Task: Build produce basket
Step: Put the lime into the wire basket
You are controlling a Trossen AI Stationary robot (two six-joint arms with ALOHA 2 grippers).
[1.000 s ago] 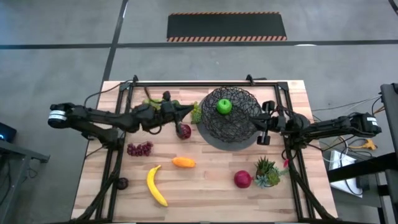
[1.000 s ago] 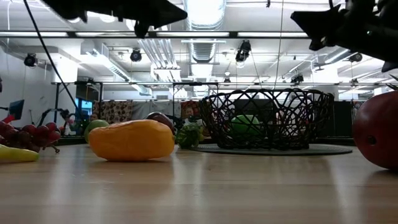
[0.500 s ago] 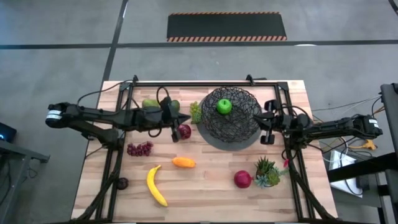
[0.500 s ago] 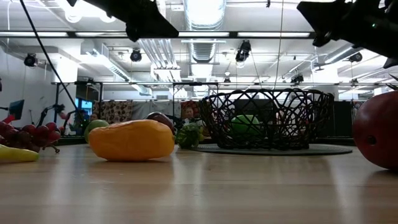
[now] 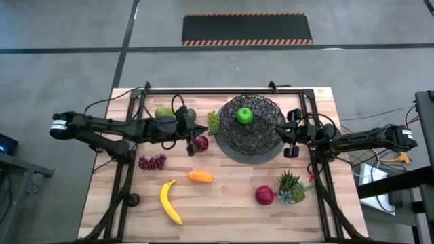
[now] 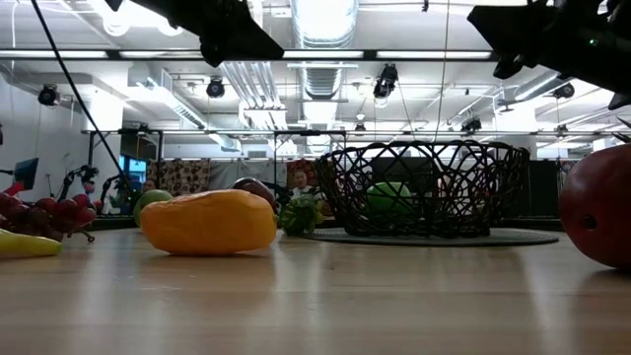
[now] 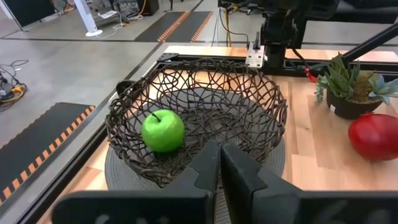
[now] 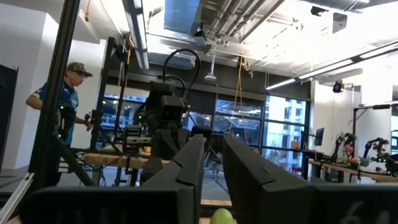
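One apple in, most fruit still out, both arms held high and empty.

The basket [image 5: 249, 129] sat right of centre in the high view with a green apple [image 5: 244, 116] inside; the banana [image 5: 170, 202], orange piece [image 5: 200, 177], purple grapes [image 5: 152, 162] and a red apple [image 5: 264, 195] lay scattered across the lower half. The left gripper [image 5: 190, 128] hovered left of the basket above a dark red fruit [image 5: 201, 143], fingers nearly closed, holding nothing. A descent like that would likely knock the round fruit rolling into the wire wall. The right gripper [image 5: 291, 133], by the basket's right rim, showed fingers slightly parted and empty; reaching down-frame risked toppling the potted plant [image 5: 291, 187].
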